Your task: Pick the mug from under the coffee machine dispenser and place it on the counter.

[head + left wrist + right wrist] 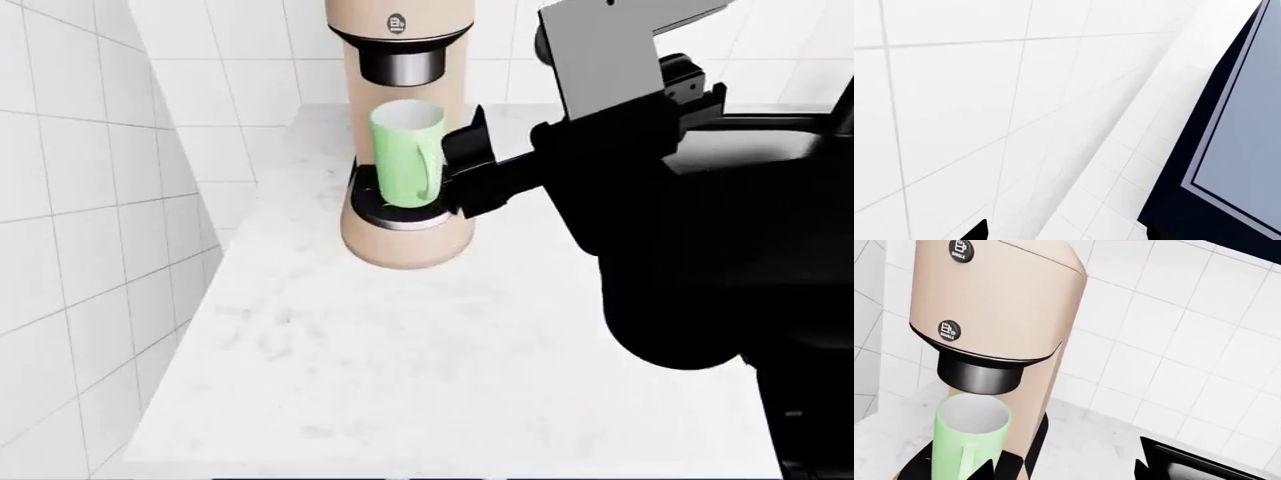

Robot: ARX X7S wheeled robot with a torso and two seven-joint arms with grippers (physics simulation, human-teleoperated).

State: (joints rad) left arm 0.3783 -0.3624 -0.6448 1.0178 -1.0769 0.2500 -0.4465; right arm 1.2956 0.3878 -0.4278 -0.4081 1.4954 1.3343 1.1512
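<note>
Black and bulky, the right arm fills the near right of the head view, and the right gripper [470, 172] at its end reaches in beside the mug [406, 154] with its fingers apart and nothing held; in the right wrist view 2 dark fingertips [984, 471] frame the space just beside the handle. That light green mug stands upright on the black drip tray [378, 208], directly under the coffee machine dispenser [402, 64], its handle turned toward the gripper. Little headroom shows between the rim and the nozzle, so a straight upward lift would likely knock the rim against the nozzle; the mug probably has to slide out sideways first. If the fingers close on the thin handle alone, the tall body could swing or tip off the tray's raised edge. A push before the grasp closes could shove it against the beige column. Plenty of bare counter [400, 360] lies in front for setting it down. Only white tiles and a navy cabinet edge show in the left wrist view, plus 2 dark fingertips set wide apart, so the left gripper stands open.
</note>
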